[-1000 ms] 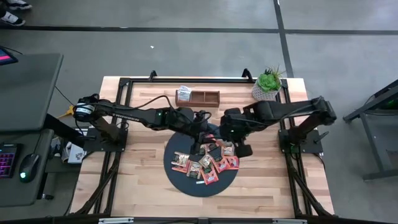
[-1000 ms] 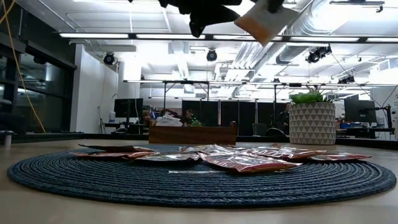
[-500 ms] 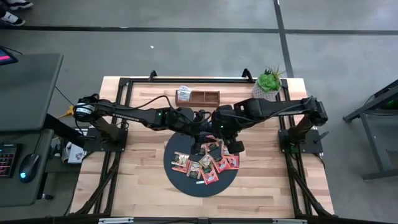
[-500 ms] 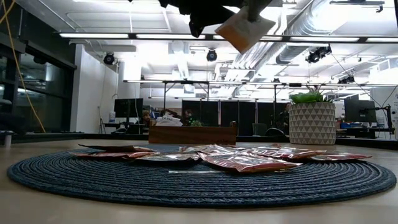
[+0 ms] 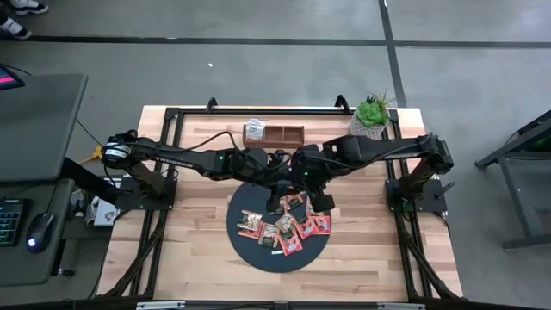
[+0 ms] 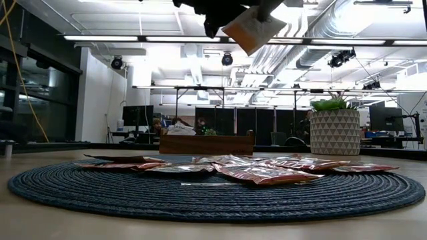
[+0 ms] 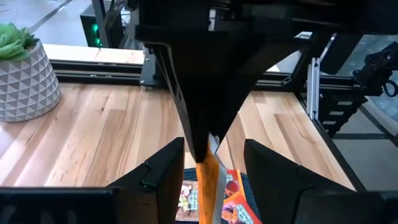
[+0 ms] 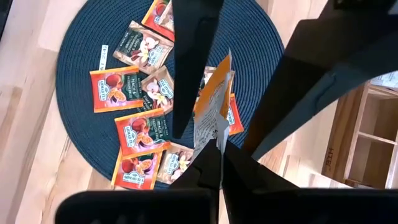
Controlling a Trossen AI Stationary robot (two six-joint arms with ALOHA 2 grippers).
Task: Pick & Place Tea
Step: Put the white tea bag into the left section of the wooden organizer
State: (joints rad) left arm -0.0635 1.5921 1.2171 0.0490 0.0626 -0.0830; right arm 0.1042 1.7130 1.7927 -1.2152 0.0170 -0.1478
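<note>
Several tea sachets (image 5: 284, 226), orange, red and brown-green, lie flat on the dark round mat (image 5: 256, 253); they also show in the low view (image 6: 253, 172) and the right wrist view (image 8: 140, 112). High above the mat, my right gripper (image 8: 219, 152) is shut on one orange-and-white sachet (image 6: 252, 30). My left gripper (image 7: 211, 171) is open at the same height. Its two fingers (image 7: 165, 177) stand one on each side of that sachet (image 7: 208, 186) and do not touch it. My right gripper pinches the sachet's upper edge (image 8: 216, 132) between its two fingers. The fingers come steeply from above, slanting down. The sachet hangs below them, tilted, lifted well clear of the mat and the other sachets.
A wooden box (image 5: 274, 134) stands at the table's far side with white sachets (image 5: 255, 126) in its left compartment. A potted plant (image 5: 370, 116) stands at the far right. A thin white strip (image 8: 104, 55) lies on the mat. Bare wood surrounds the mat.
My right gripper has carried the sachet toward the table's left and slightly toward the far edge. It has gone from beside the mat's right part to between my left gripper's open fingers. The sachet has stayed high and tipped a little.
</note>
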